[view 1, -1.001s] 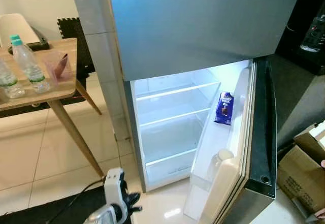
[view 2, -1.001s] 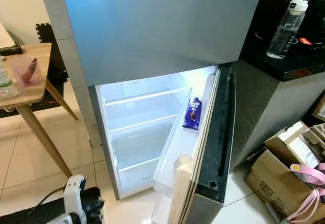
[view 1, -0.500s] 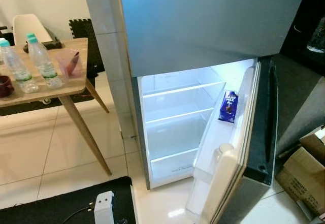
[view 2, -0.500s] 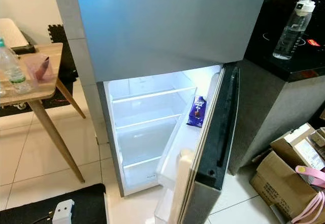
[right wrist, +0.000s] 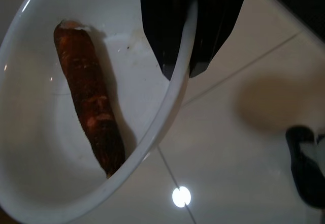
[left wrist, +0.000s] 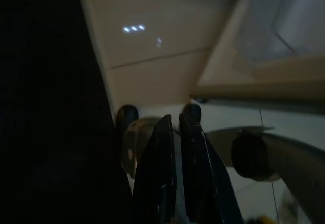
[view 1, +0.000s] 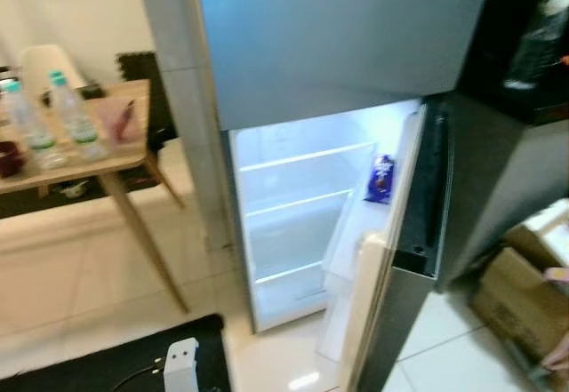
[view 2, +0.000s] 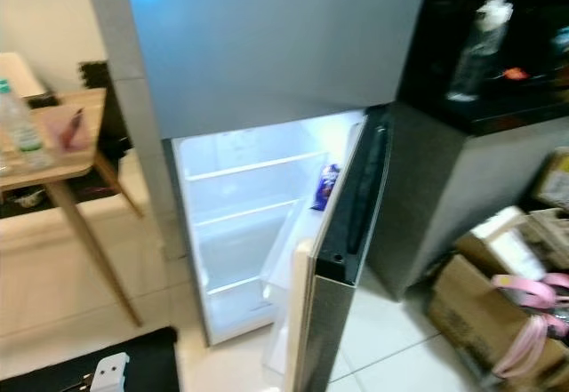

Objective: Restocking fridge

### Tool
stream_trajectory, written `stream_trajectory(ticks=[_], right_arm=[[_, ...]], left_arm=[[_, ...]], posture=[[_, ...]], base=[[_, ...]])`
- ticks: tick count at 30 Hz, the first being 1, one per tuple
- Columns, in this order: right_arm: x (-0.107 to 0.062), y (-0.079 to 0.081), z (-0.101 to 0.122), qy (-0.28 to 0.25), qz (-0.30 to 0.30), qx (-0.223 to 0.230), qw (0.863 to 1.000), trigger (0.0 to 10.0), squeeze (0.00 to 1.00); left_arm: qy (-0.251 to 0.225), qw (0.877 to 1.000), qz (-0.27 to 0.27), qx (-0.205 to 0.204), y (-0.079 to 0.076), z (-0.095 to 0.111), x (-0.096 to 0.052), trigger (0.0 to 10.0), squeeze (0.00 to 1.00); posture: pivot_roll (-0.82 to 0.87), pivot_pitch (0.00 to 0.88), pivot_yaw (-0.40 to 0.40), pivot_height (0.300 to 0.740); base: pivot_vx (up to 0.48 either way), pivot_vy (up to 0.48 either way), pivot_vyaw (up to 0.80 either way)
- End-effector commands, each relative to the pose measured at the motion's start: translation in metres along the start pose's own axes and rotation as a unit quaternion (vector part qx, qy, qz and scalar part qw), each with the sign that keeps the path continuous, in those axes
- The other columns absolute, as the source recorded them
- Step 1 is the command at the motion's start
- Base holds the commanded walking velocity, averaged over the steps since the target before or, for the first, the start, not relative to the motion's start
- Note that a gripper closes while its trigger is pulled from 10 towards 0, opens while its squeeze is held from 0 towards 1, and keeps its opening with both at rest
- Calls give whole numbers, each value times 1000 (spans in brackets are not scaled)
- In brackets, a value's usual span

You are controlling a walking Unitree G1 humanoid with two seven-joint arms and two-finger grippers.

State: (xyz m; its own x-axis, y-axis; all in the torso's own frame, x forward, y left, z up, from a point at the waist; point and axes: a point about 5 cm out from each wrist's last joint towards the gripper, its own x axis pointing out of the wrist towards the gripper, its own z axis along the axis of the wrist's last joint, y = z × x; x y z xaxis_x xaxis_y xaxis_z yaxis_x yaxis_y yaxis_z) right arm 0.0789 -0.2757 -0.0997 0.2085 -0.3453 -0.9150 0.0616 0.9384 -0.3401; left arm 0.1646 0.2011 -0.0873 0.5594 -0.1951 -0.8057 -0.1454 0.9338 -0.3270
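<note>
Over pale tiles, the right claw [right wrist: 183,56] pinches a white bowl [right wrist: 45,148] (brown root [right wrist: 91,107] inside); left claw [left wrist: 176,132] pressed together.

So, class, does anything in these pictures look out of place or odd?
The fridge stands open with bare shelves; a blue packet sits in its door. The right gripper clamps the rim of a white bowl holding a brown root.

Silver fridge [view 1: 329,36]; blue packet [view 1: 380,179]; white bowl [right wrist: 30,183]; reddish-brown root [right wrist: 94,109].
</note>
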Motion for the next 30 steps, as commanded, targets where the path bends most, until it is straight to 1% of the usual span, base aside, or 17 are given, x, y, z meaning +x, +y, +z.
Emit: stream_trajectory(ticks=[1,12,22,27,30], right_arm=[[0,1,-1,1,0,2,1000,10000,0],[0,1,1,0,2,0,1000,10000,0],[0,1,1,-1,3,-2,1000,10000,0],[0,1,1,-1,4,-3,1000,10000,0],[0,1,1,-1,4,-4,1000,10000,0]], left_arm=[[2,1000,0,4,-1,0,0,10000,0],[2,1000,2,5,-1,-1,0,10000,0],[-8,1000,11,-4,1,2,0,10000,0],[-11,1000,10,-3,1,3,0,10000,0],[-11,1000,3,6,1,3,0,10000,0]], posture=[[-51,0,-27,740],[-53,0,-27,740],[-54,0,-30,740],[-54,0,-30,740],[-55,0,-29,740]], base=[[-259,0,0],[-259,0,0],[0,0,0],[0,0,0],[0,-99,0]])
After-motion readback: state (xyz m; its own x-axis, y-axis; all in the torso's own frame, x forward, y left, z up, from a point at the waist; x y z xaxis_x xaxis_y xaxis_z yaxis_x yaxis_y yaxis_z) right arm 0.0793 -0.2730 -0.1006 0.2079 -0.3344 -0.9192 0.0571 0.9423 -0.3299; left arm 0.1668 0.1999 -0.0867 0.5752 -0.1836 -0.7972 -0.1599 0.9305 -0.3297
